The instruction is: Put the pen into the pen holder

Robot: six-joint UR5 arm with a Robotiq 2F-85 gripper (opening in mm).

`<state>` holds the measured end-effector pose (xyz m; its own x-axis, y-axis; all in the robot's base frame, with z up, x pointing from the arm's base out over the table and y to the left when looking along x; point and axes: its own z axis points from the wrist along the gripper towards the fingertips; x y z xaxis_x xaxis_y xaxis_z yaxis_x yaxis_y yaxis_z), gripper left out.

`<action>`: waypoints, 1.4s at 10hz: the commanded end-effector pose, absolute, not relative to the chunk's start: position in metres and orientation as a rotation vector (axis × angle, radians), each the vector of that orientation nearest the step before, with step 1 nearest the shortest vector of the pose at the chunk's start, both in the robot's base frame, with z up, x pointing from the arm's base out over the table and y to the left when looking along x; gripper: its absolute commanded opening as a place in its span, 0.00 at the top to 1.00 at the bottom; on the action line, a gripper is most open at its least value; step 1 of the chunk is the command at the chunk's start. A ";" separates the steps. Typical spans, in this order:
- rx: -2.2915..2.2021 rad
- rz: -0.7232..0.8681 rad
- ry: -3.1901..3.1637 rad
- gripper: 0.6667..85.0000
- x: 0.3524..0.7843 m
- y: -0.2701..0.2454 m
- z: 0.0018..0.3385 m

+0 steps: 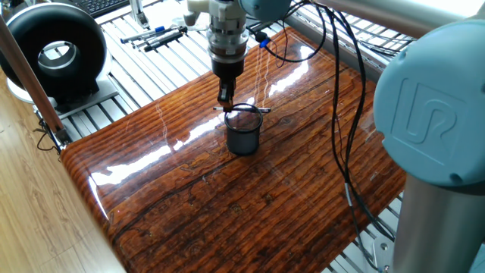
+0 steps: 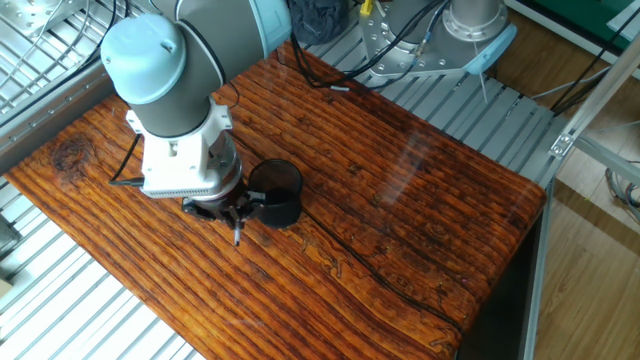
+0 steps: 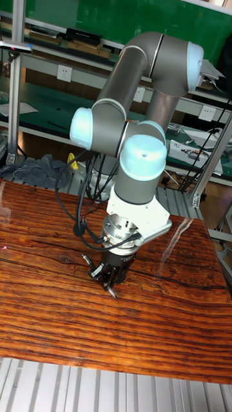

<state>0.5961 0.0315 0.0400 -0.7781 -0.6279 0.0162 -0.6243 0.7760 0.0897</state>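
A thin black pen (image 1: 248, 110) lies level in my gripper (image 1: 225, 100), which is shut on it. The pen hangs just above the rim of the pen holder (image 1: 243, 131), a small dark mesh cup standing on the glossy wooden table (image 1: 227, 201). My gripper sits over the cup's far-left edge. In the other fixed view the gripper (image 2: 235, 214) is beside the pen holder (image 2: 278, 196), and one end of the pen (image 2: 237, 238) sticks out below the fingers. In the tall fixed view the pen (image 3: 113, 292) crosses under the gripper (image 3: 109, 275) at a slant, and the cup is hidden there.
A big black round fan (image 1: 57, 53) stands at the back left on the slatted metal bench. Several markers (image 1: 159, 36) lie grouped behind the table. Cables (image 1: 341, 144) hang from the arm over the right side of the table.
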 end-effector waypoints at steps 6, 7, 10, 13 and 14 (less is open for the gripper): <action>0.801 -0.092 -2.912 0.99 0.567 0.048 0.050; 0.835 -0.071 -2.907 0.99 0.569 0.044 0.050; 0.956 0.066 -2.880 0.99 0.577 0.023 0.054; 1.001 0.079 -2.883 0.99 0.581 0.022 0.059; 0.999 0.073 -2.878 0.99 0.578 0.022 0.064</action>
<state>0.5778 0.0225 0.0565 -0.7880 -0.6057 0.1105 -0.6105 0.7919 -0.0124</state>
